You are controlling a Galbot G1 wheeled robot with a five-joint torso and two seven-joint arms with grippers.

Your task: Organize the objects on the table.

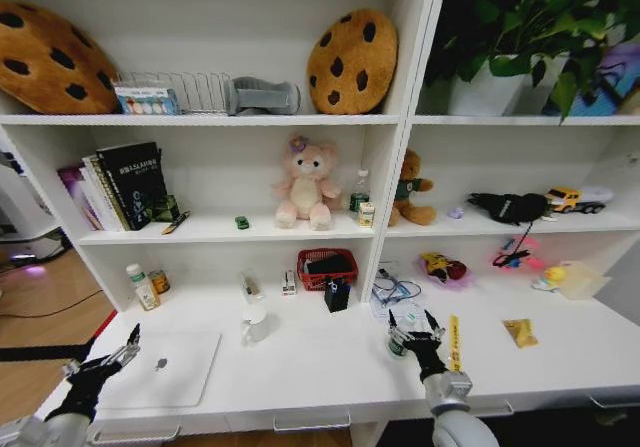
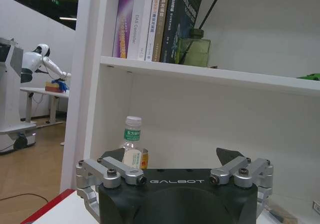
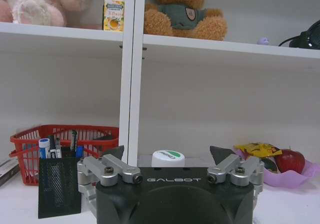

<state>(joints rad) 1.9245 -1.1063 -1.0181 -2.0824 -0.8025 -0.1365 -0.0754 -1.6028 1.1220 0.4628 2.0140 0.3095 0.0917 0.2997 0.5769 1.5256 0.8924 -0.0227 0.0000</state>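
Right end effector [image 1: 415,327]: lower centre-right, fingers spread around a small white-capped bottle [image 1: 397,346], not yet clenched, lined up to grasp.
Left end effector [image 1: 128,347]: lower left, released, idle beside the laptop [image 1: 165,369] on the desk [image 1: 320,367].

head looks down; wrists face shelves [image 1: 240,229] low, close.

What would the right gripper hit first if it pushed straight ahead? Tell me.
Most likely the small white-capped container sitting right between the open fingers of the right gripper. Behind it stands the shelf's white upright, though depth is hard to judge.
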